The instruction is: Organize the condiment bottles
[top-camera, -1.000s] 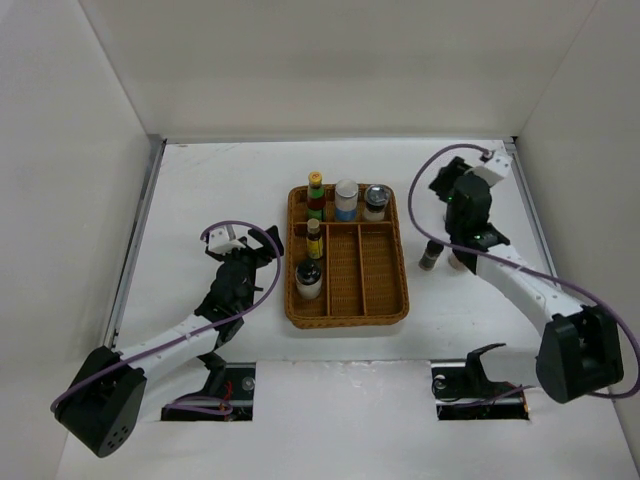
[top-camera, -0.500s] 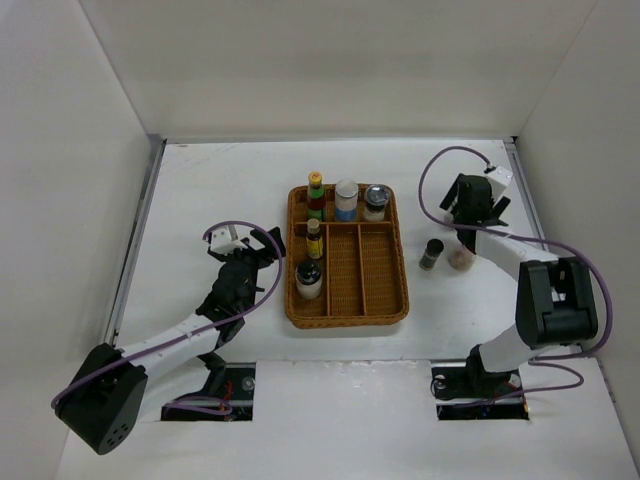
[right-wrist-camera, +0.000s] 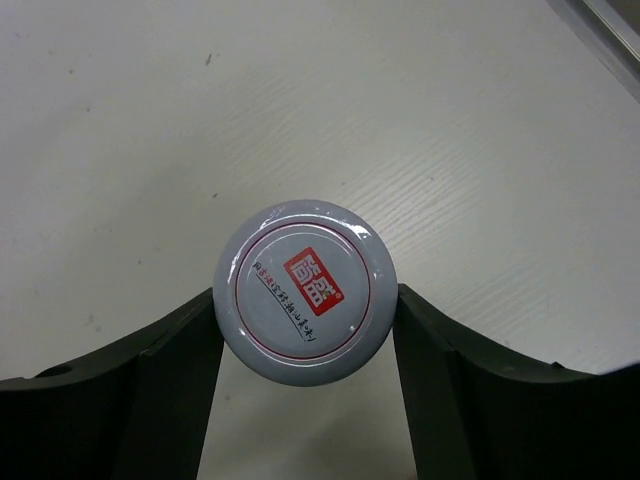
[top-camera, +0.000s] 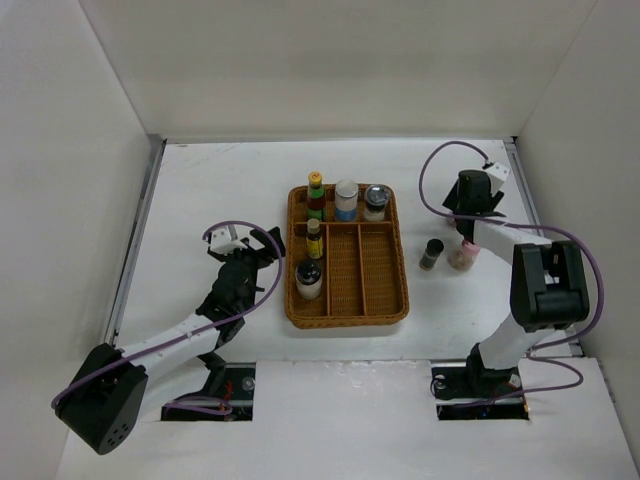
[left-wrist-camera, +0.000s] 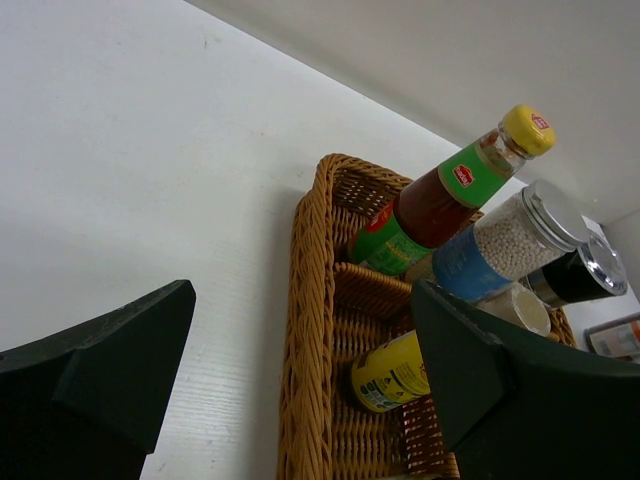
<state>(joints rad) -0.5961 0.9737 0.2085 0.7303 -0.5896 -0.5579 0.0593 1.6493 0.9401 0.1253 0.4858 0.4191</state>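
Note:
Five condiment bottles stand in the wicker tray (top-camera: 385, 300): a yellow-capped sauce bottle (top-camera: 316, 193), a white-capped blue-labelled one (top-camera: 346, 198), a silver-lidded one (top-camera: 375, 200), a second yellow-capped bottle (top-camera: 314, 238) and a squat dark-and-white one (top-camera: 309, 280). Right of the tray stand a grey-lidded bottle (top-camera: 431, 254) and a pink-capped jar (top-camera: 461, 260). My right gripper (top-camera: 466, 204) hangs over another jar behind it. In the right wrist view its fingers (right-wrist-camera: 170, 370) press both sides of the pale, red-logoed lid (right-wrist-camera: 300, 270). My left gripper (top-camera: 262, 245) is open just left of the tray, holding nothing.
The tray's middle and right front compartments (top-camera: 375, 270) hold nothing. In the left wrist view the wicker rim (left-wrist-camera: 305, 330) lies between the open fingers, with the sauce bottle (left-wrist-camera: 430, 195) beyond. White walls close in the table on three sides.
My right arm has come down, and its gripper moved onto the jar behind the pink-capped one and closed on its lid. The left arm has not moved.

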